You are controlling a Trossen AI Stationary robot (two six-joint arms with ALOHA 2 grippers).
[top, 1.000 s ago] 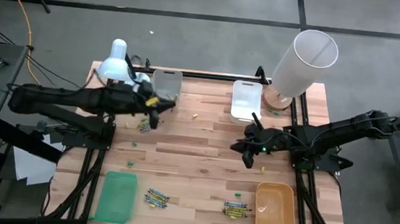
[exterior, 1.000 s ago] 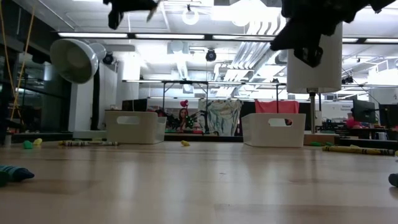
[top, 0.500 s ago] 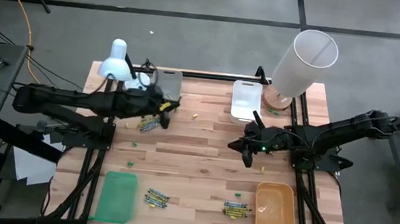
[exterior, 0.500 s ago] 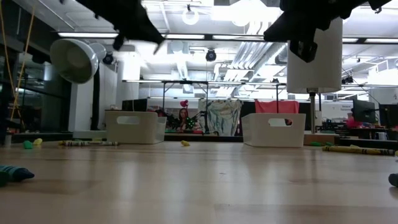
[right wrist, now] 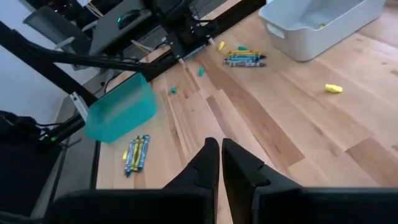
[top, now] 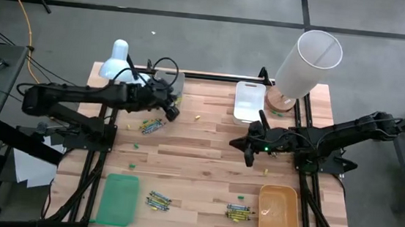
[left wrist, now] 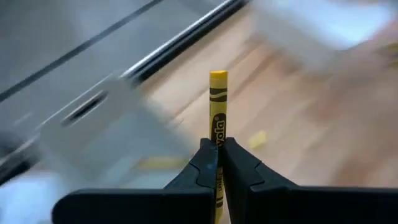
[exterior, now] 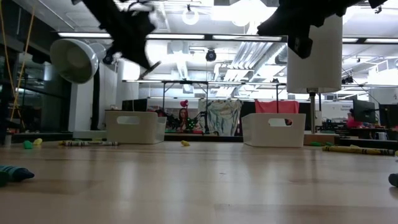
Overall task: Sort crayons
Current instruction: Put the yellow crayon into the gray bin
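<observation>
Left gripper (left wrist: 217, 155): clamped on yellow crayon (left wrist: 217, 102), upper left | Right gripper (right wrist: 219, 155): closed, empty, centre right

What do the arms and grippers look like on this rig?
Both arms are dark, jointed, near-black links. The left gripper and right gripper each end in two matte black, wedge-shaped fingers. The right arm shows a small green light near its wrist; a black cable loops over the left arm.

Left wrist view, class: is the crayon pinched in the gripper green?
No. The crayon clamped between the left gripper fingers is yellow with black printing, standing up past the fingertips.
</observation>
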